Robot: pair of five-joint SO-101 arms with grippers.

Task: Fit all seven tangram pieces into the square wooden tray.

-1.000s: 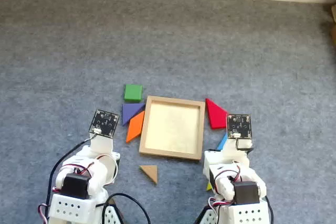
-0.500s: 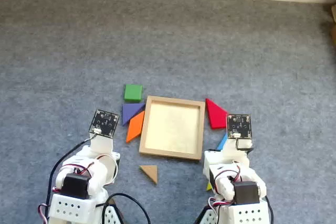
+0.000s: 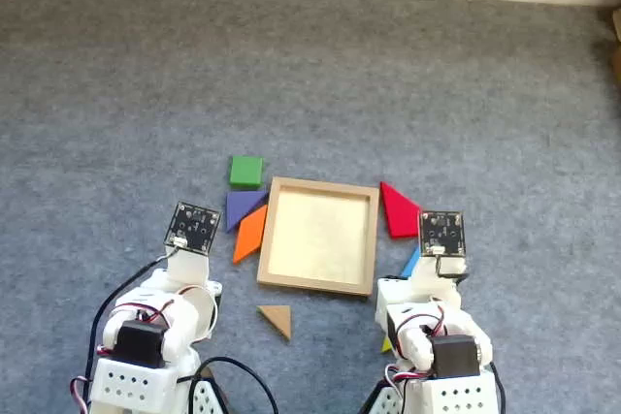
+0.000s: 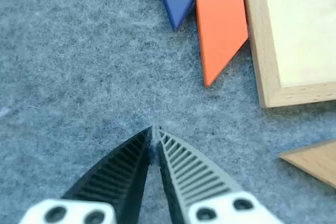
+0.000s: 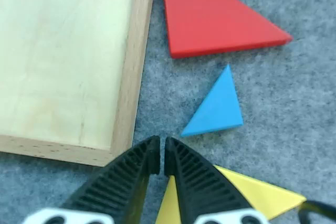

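– Grey felt covers the desk; where does the tray (image 3: 265, 236) sit?

– Near the middle, flat, between the two arms and a little ahead of them. All seven pieces lie on the felt outside it.

– Which ones are on the left?

– The orange piece (image 3: 250, 232) lies just beside the tray's left rim. The purple triangle (image 3: 241, 207) is right against the orange piece's far side, and the green square (image 3: 245, 172) sits just beyond that.

– And on the right?

– The red triangle (image 3: 398, 210) lies just beside the far right corner of the tray. The blue triangle (image 3: 410, 262) is nearer the right arm (image 3: 432, 336), apart from the red one. The yellow triangle (image 5: 252, 192) is closer still, partly hidden under that arm.

– The seventh?

– The tan triangle (image 3: 277, 319) lies on the near side of the tray, a little apart from its rim, between the arms.

– What about the left end effector (image 4: 155, 132)?

– Its fingers are together, clamped on nothing. It hangs over bare felt with its tips aimed at the orange piece, near it but not touching.

– And the right end effector (image 5: 159, 148)?

– Slightly open and holding nothing. Its tips sit just off the tray's near right corner, the blue triangle just ahead of them and the yellow triangle below.
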